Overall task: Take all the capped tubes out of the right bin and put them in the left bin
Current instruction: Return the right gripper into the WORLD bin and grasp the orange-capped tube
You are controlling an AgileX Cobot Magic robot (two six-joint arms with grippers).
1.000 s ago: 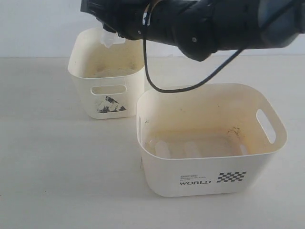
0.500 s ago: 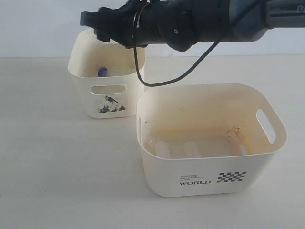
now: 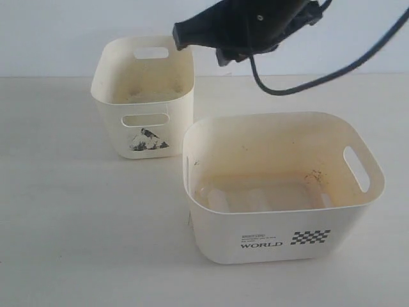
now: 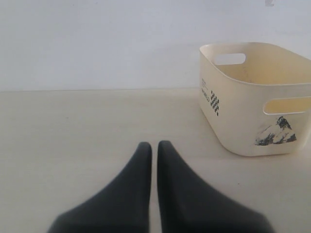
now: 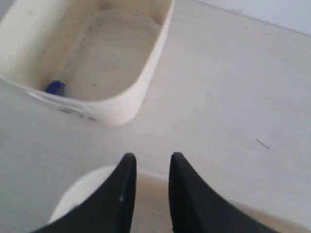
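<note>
Looking for a capped tube (image 5: 56, 88), I find only one, known by its blue top: it lies on the floor of the left bin (image 5: 119, 110), close to a wall, so it is in the correct place. The right bin (image 3: 281, 240) shows no coloured top in any view. On its floor lie some pale clear shapes (image 3: 255, 198), and I cannot tell if they are tubes without caps or only marks in the plastic. The right tool (image 5: 152, 158) hangs high near the gap between the two bins, its fingers a little spread with nothing between them. The left tool (image 4: 154, 145) is low over the counter (image 3: 77, 224), well apart from the bins, its fingers pressed together and empty. To do this step well, I think the right tool should first go over the middle of the right bin and look down, because the near wall may hide a tube. If one is found, the fingers should spread wider and come down on both sides of its body without touching the walls. If none is found, the task seems finished.
</note>
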